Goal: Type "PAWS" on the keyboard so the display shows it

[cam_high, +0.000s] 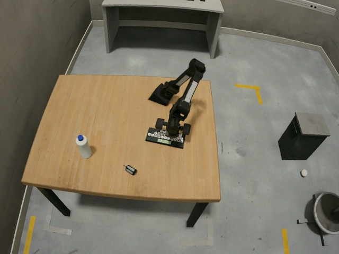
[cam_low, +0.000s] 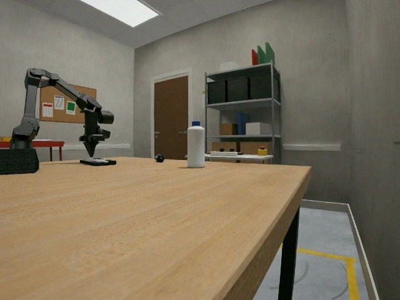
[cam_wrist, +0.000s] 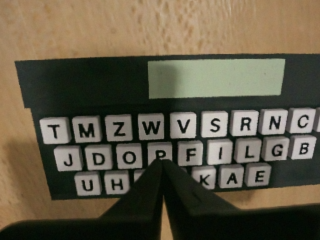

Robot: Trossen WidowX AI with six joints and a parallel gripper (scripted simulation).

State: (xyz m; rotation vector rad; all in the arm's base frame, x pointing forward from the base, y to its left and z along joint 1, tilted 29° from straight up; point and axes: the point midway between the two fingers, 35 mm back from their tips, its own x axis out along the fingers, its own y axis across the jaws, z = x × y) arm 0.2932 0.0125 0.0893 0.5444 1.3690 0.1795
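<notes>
Directly beneath the hand [cam_wrist: 162, 165], whose two fingers are pressed together into a single wedge with nothing between them, lies the keyboard [cam_wrist: 100, 82], flat on the worktop [cam_high: 109, 109] towards its right side and a little nearer the onlooker than the arm's base [cam_high: 153, 99]. Its long axis runs left to right in the wrist view, with the pale green display [cam_wrist: 216, 78] along the far edge and three rows of white keys below it; the display shows no letters. The fingertip wedge sits over the middle row, its point meeting the P key [cam_wrist: 159, 151], which lies between the O key [cam_wrist: 129, 157] and the F key [cam_wrist: 189, 154]; whether the tip already touches the key cannot be told, though the exterior view puts it very close above the keyboard [cam_low: 97, 161]. Judged from the blank display, the first letter is the step in hand, and it calls for a short straight descent. The A key [cam_wrist: 231, 177] lies one row nearer and to the right, the W key [cam_wrist: 150, 126] and S key [cam_wrist: 215, 124] in the far row
</notes>
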